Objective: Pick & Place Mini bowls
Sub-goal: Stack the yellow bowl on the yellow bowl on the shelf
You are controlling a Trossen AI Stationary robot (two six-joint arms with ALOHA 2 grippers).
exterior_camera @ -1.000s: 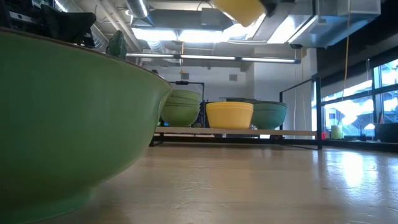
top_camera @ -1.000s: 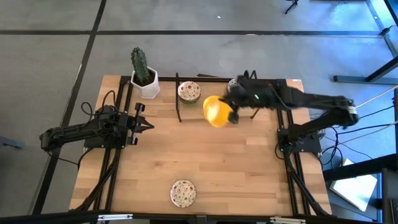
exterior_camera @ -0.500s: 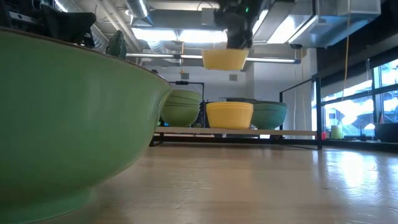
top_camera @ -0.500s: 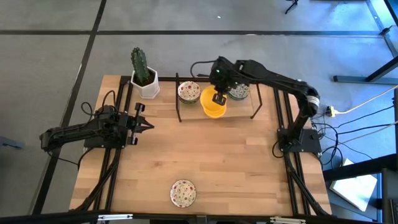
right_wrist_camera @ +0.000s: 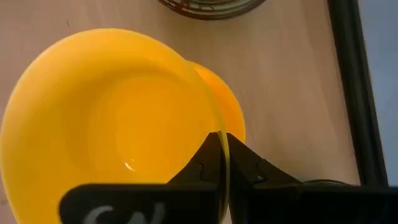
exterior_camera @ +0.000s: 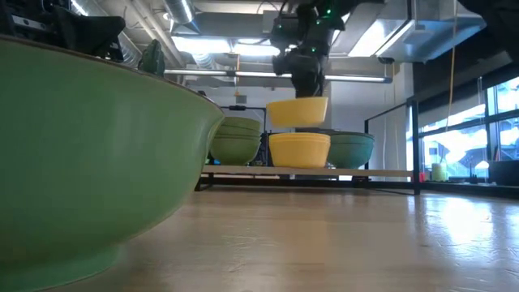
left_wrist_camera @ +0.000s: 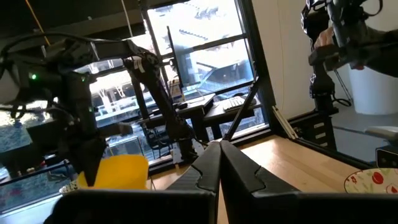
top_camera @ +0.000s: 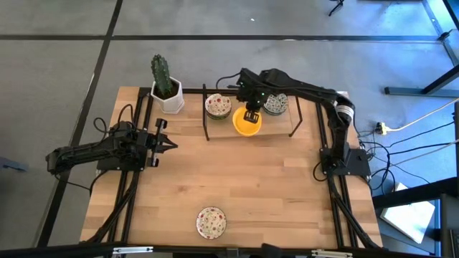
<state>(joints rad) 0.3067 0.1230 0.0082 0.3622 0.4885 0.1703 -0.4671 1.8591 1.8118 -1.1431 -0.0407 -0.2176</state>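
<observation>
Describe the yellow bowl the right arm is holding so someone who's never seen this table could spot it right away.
Start at the cactus pot in the table's far left corner, then follow the far edge to the low black rack. At the rack's middle, the right gripper pinches the rim of the yellow bowl, held just above another yellow bowl. Its neighbours on either side are patterned; this one is plain yellow and airborne.

Overhead illumination is even and bright across the worktop (top_camera: 237,179); shadows beneath the arms are short and soft. In the low view, ceiling light strips (exterior_camera: 219,45) are overexposed, and the green bowl (exterior_camera: 89,154) nearest the lens is out of focus. Beyond that bowl, window (exterior_camera: 503,122) glare reflects off the wood.
</observation>
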